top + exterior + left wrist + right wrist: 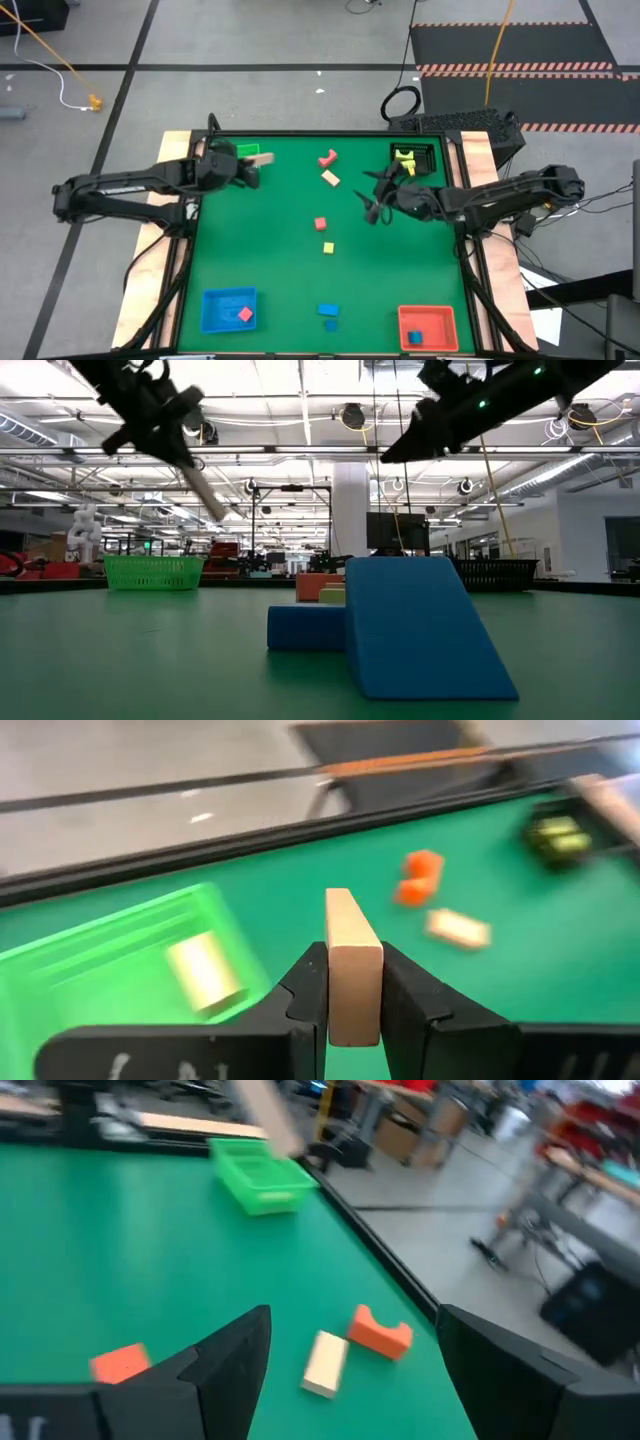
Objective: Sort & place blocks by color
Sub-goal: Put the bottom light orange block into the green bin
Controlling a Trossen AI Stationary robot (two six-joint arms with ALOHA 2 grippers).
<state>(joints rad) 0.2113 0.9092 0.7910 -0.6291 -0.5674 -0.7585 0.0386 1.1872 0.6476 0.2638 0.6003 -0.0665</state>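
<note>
My left gripper [354, 1005] is shut on a cream bar [352, 960] and hovers beside the green tray [247, 152] at the table's far left; the low view shows the cream bar [205, 488] slanting down in the air. A cream block [203, 970] lies inside the green tray [90, 970]. My right gripper [375, 206] is open, raised over the table's right-centre. Below it on the table lie a cream block [325, 1363], a red arch piece [380, 1332] and a red cube [120, 1363]. A yellow cube [328, 247] and blue pieces [328, 311] lie nearer. My left gripper pinches the cream bar between its two fingers [305, 990] on the bar's long sides, near its upper end [354, 1020]. The bar lies along the fingers and sticks out past their tips. It is lifted clear of the table and slants downward.
A black tray [416, 158] at the far right holds yellow pieces. A blue tray [228, 308] at the near left holds a red piece; a red tray [428, 327] at the near right holds a blue piece. A blue wedge [420, 625] and a blue bar [305, 628] stand close to the near edge.
</note>
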